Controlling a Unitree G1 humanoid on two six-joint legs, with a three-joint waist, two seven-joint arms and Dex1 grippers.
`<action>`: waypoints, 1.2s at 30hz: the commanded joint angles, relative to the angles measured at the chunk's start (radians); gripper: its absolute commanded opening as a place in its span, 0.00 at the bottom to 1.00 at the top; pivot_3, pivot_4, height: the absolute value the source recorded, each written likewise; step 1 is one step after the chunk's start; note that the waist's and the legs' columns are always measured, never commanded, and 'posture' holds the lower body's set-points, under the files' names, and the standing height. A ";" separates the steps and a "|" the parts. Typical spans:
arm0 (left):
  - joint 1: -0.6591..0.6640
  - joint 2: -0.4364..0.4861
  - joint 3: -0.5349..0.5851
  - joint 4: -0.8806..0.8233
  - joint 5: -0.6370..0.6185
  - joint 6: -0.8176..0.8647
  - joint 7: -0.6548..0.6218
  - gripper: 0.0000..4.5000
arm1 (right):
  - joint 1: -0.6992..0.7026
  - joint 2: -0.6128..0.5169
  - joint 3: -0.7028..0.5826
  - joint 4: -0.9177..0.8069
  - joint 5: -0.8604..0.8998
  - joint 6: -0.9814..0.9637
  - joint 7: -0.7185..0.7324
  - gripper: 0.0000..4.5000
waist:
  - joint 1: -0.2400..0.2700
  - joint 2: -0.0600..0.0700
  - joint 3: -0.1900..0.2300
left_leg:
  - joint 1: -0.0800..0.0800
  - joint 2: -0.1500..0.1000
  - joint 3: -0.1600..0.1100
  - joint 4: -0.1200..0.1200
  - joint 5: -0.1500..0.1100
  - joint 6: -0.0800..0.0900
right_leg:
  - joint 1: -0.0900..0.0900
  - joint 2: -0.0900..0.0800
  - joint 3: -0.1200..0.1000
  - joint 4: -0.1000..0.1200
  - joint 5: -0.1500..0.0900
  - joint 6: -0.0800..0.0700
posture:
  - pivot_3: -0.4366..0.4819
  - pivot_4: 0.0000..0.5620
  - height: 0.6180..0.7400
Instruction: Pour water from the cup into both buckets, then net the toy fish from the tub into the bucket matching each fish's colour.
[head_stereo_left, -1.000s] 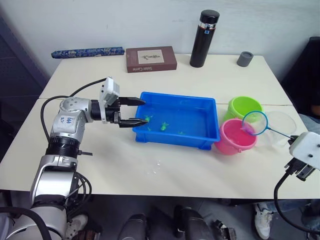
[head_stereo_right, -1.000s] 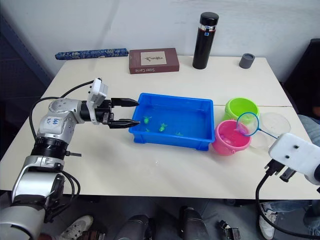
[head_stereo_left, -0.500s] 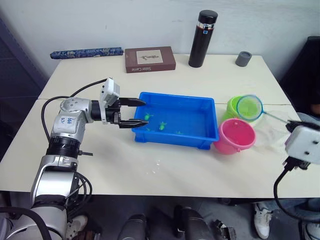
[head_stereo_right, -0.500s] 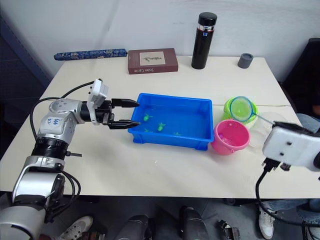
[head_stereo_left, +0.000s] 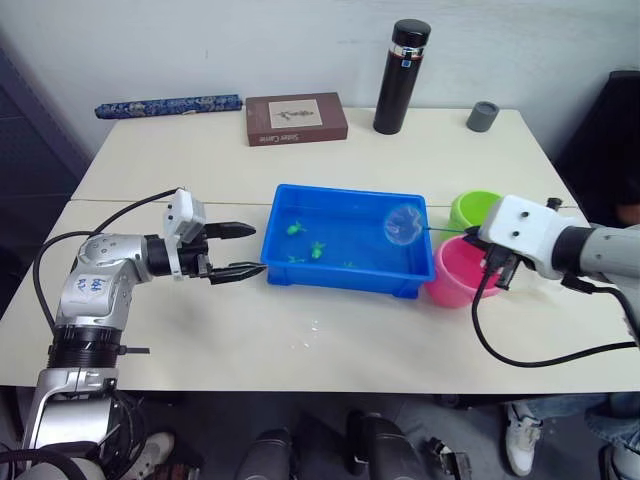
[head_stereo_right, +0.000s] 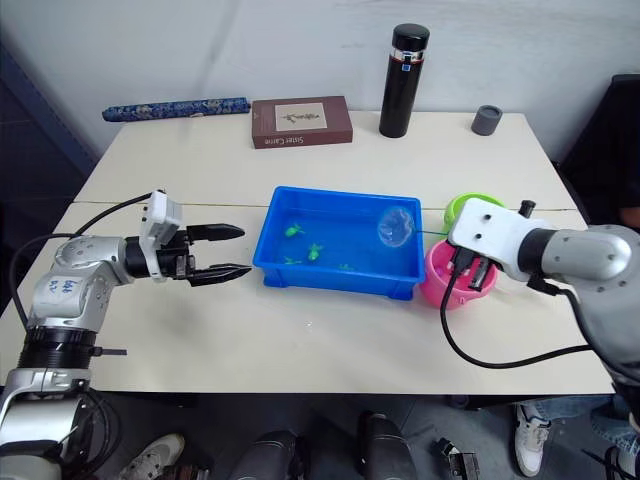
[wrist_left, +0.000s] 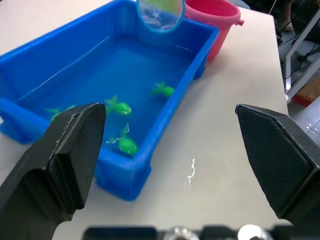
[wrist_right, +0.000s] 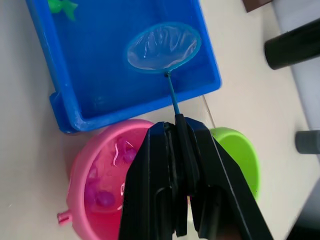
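The blue tub (head_stereo_left: 340, 284) sits mid-table with several green toy fish (head_stereo_left: 318, 249) in its left half. The net (head_stereo_left: 403, 223) hangs hoop-down over the tub's right end. My right gripper (wrist_right: 176, 126) is shut on the net's thin handle, close above the pink bucket (head_stereo_left: 452, 283), which holds pink fish (wrist_right: 104, 198) in water. The green bucket (head_stereo_left: 470, 207) stands just behind the pink one. My left gripper (head_stereo_left: 258, 248) is open and empty, just left of the tub's left wall. The cup is hidden from view.
At the table's back stand a black flask (head_stereo_left: 401, 77), a grey cap (head_stereo_left: 481, 116), a brown book (head_stereo_left: 297, 118) and a blue patterned roll (head_stereo_left: 168, 104). A small water splash (head_stereo_left: 318, 328) lies in front of the tub. A black cable (head_stereo_left: 500, 345) loops below my right wrist.
My right arm has swung the net left, from over the green bucket to above the tub's right end. The left gripper has drawn back from the tub's left rim.
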 joint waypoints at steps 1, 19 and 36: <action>0.067 0.030 0.073 -0.115 -0.045 0.037 0.052 1.00 | -0.070 0.051 0.093 0.106 -0.057 -0.081 0.012 0.00 | -0.003 0.000 0.000 | 0.000 0.000 0.000 0.000 0.000 0.000 | 0.000 0.000 0.000 0.000 0.000 0.000 | 0.48 0.27 1.00; 0.270 0.058 0.183 -0.338 -0.118 0.116 0.212 1.00 | -0.141 0.198 0.210 0.161 -0.041 -0.071 0.144 0.00 | -0.001 0.000 0.000 | 0.000 0.000 0.000 0.000 0.000 -0.001 | 0.000 0.000 0.000 0.001 0.000 0.000 | 0.48 0.27 1.00; 0.268 0.075 0.186 -0.355 -0.143 0.132 0.231 1.00 | -0.171 0.351 0.073 0.092 0.200 0.353 0.051 0.00 | -0.001 0.000 0.000 | 0.000 0.001 -0.001 -0.001 0.000 -0.001 | -0.001 0.000 -0.001 0.000 -0.001 -0.001 | 0.48 0.27 1.00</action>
